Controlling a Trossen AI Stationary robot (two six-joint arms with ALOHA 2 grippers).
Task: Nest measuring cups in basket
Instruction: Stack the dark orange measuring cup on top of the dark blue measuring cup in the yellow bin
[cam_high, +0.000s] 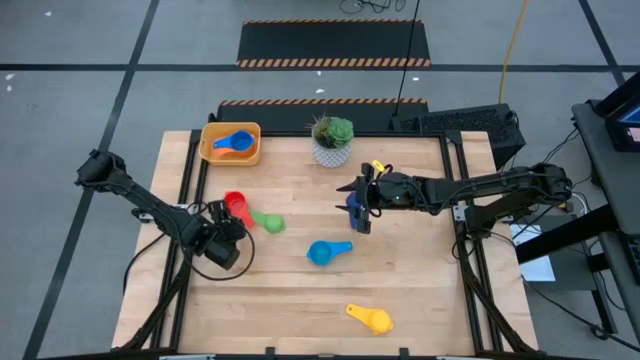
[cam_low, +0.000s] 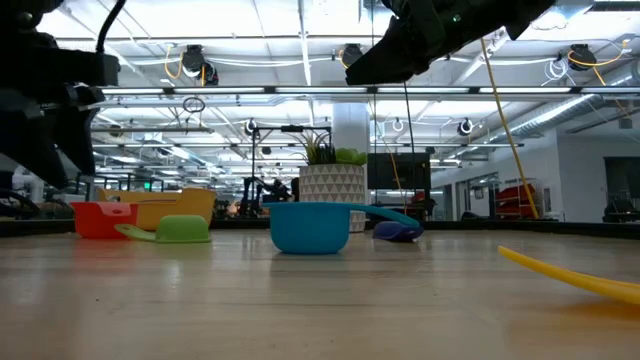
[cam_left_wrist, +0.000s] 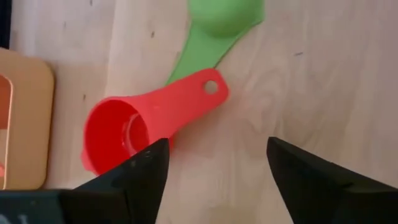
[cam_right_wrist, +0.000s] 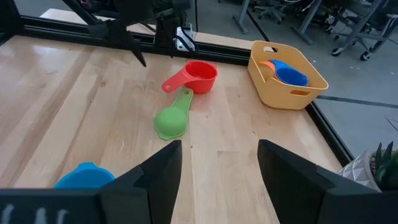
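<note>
Fingers apart on the left gripper (cam_high: 232, 226), empty, hovering just beside the red cup (cam_high: 238, 208) near the desk's left edge — far nearer than the right gripper (cam_high: 357, 203), also spread and empty, mid-desk. Red cup stands upright: bowl toward the basket (cam_high: 212, 151) in the far-left corner, handle running out to touch the green cup (cam_high: 269, 222).
</note>
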